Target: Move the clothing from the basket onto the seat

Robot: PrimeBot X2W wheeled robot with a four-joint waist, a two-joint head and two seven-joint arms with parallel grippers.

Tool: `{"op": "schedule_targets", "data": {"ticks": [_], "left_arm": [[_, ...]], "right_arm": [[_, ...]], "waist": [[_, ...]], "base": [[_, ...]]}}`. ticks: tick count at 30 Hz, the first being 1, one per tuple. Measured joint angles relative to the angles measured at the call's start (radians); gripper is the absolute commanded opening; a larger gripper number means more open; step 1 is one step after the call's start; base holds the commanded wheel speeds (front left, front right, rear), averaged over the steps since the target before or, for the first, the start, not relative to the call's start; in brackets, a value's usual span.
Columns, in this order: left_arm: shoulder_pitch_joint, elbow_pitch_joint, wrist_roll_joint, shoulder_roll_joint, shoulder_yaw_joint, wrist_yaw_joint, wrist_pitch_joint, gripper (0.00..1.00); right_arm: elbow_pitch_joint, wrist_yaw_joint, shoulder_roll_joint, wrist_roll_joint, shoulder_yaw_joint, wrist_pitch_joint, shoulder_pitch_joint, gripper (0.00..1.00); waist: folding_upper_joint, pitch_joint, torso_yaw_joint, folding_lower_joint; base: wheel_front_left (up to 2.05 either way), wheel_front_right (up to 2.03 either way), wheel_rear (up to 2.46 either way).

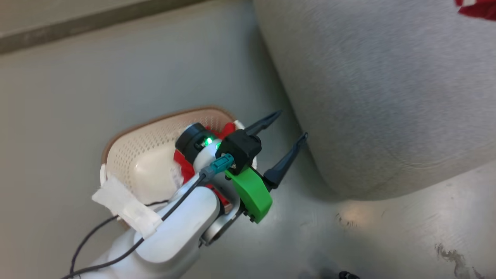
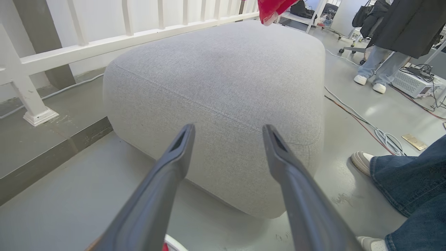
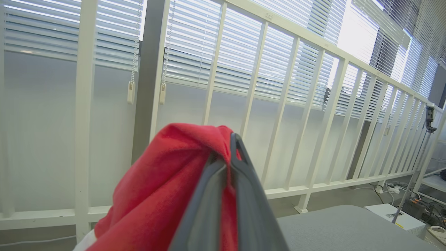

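Seemingly above the seat (image 3: 348, 226), right end effector (image 3: 226, 151) clamps clothing (image 3: 163, 195).

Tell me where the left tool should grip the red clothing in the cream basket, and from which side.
Pinch a raised fold of the red jersey clothing, coming straight down from above: the cream perforated plastic basket walls it in, so sideways is blocked. The open left tool hangs past the basket, its arm hiding much of the heap.

Head cam looks steeply down on basket (image 1: 135, 155) and seat (image 1: 387, 97). Left wrist cam sits low, facing that same seat up close. Right wrist cam's higher, facing the railing (image 3: 85, 104).
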Motion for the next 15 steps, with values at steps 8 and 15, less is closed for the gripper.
{"op": "schedule_targets", "data": {"ticks": [8, 15], "left_arm": [[-0.05, -0.062, 0.045, 0.025, 0.005, 0.01, 0.014, 1.0], [-0.074, -0.094, 0.058, 0.053, 0.006, 0.011, 0.026, 1.0]], "right_arm": [[0.068, -0.001, -0.04, -0.002, -0.015, 0.043, -0.091, 0.0], [0.152, -0.017, -0.065, -0.021, -0.019, 0.053, -0.142, 0.0]], "waist": [[0.0, 0.112, 0.066, 0.0001], [0.0, 0.203, 0.112, 0.0001]], "base": [[0.0, 0.0, 0.0], [0.0, 0.0, 0.0]]}}
